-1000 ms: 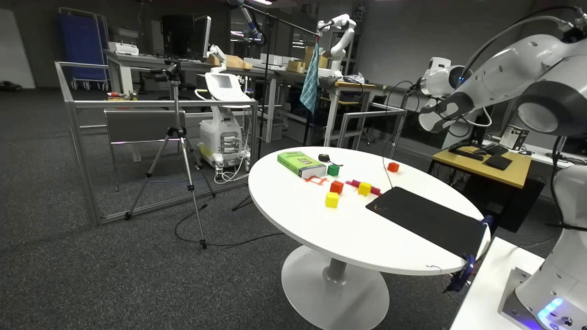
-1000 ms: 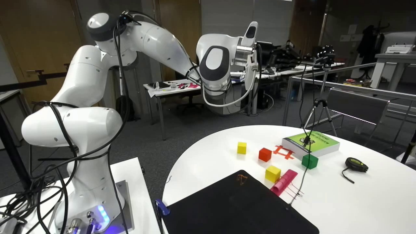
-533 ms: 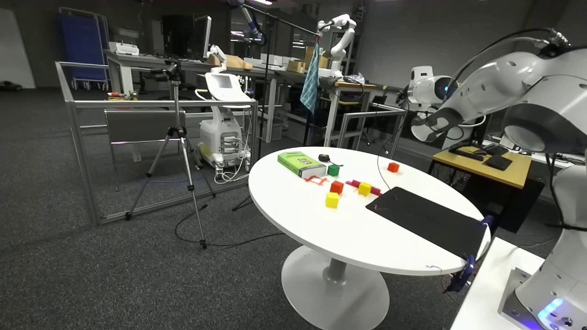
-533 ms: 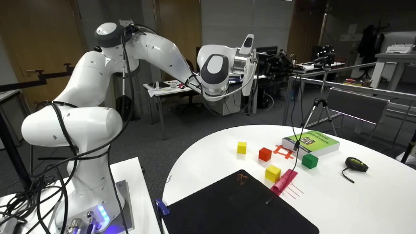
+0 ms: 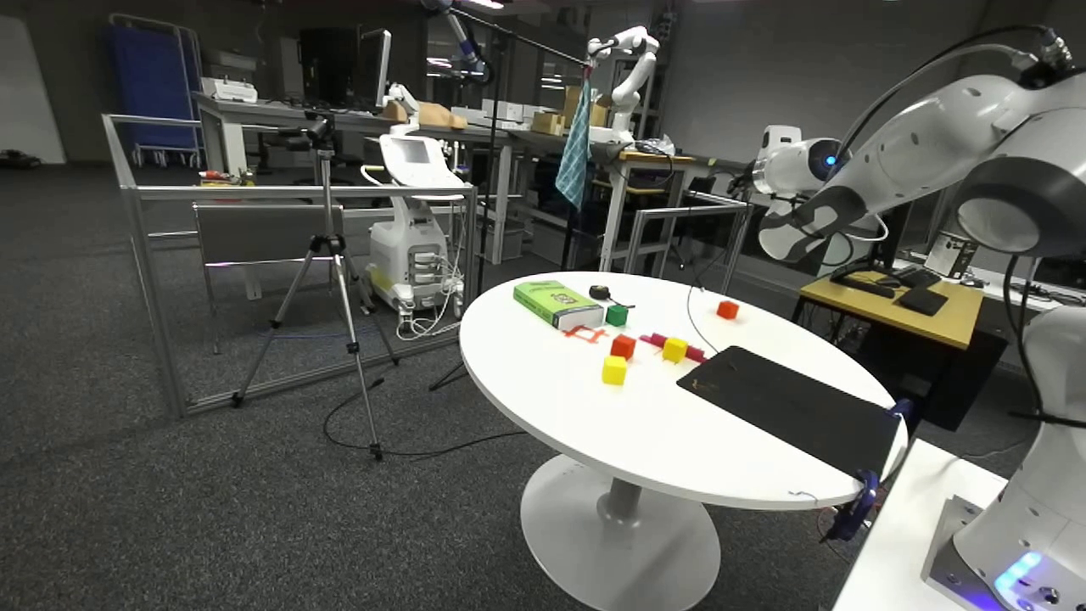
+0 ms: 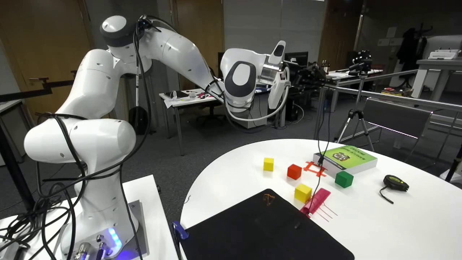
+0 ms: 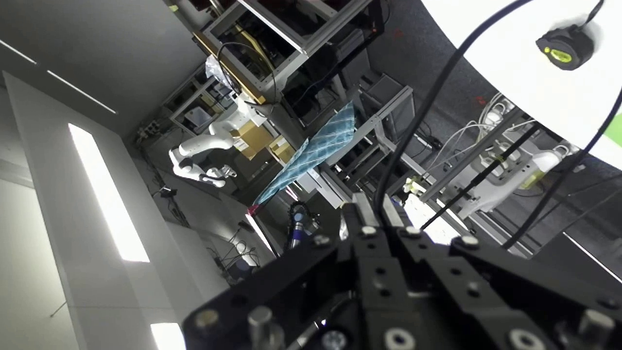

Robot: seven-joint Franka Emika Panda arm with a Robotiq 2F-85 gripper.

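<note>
- Gripper [image 7: 378, 210], black: fingers stood together, clamped on the black cable [image 6: 320, 161].
- Black cable: hung from the fingertips toward six o'clock in an exterior view; contact at its lower end could not be told.
- Green book [image 6: 346, 157]: lay on the white table [image 6: 234, 180], half past five from the gripper.
- Green cube [image 6: 344, 179]: sat just beside the book.
- Tape measure [image 6: 396, 182]: five o'clock.
</note>
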